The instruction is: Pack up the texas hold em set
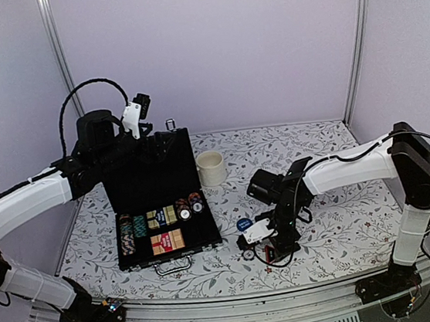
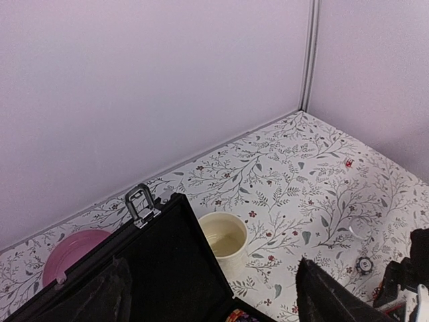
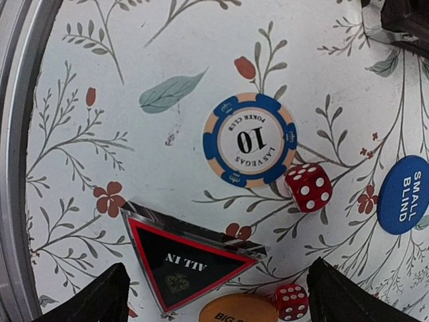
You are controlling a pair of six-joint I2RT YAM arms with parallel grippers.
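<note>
The black case [image 1: 155, 185] stands open at centre left, lid upright, with striped chips [image 1: 133, 232] and card decks [image 1: 167, 241] in its tray. My left gripper [image 1: 138, 111] hovers open above the lid's top edge [image 2: 154, 261], holding nothing. My right gripper [image 1: 266, 237] is open and empty, low over loose pieces right of the case. In the right wrist view a blue 10 chip [image 3: 250, 139], a red die [image 3: 308, 187], a black all-in triangle [image 3: 184, 258], an orange big-blind button [image 3: 238, 310] and a second die [image 3: 290, 301] lie between the fingers [image 3: 94, 298], with a blue small-blind button off to the right.
A cream mug [image 1: 211, 167] stands just right of the lid; it also shows in the left wrist view [image 2: 224, 238]. A pink plate [image 2: 70, 256] lies behind the case. A small red die [image 2: 348, 163] lies far back on the floral table. Metal frame posts [image 1: 59, 54] rise at the back corners.
</note>
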